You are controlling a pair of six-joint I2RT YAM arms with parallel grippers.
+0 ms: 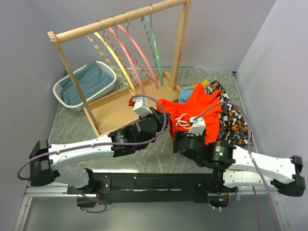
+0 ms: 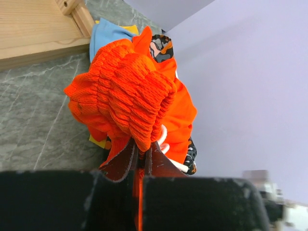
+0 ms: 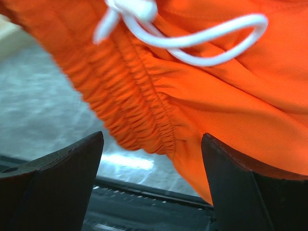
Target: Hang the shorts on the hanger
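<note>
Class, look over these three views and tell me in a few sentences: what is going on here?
The left gripper is shut on the gathered waistband of the orange shorts, holding them bunched up. The right gripper is open, with its fingers on either side of the waistband just below the white drawstring. The mint-green hanger hangs bare on the wooden rack, so the shorts are not yet on it.

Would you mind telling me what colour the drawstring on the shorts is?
The drawstring is white, against the orange-red shorts; the right wrist view shows it best.
</note>
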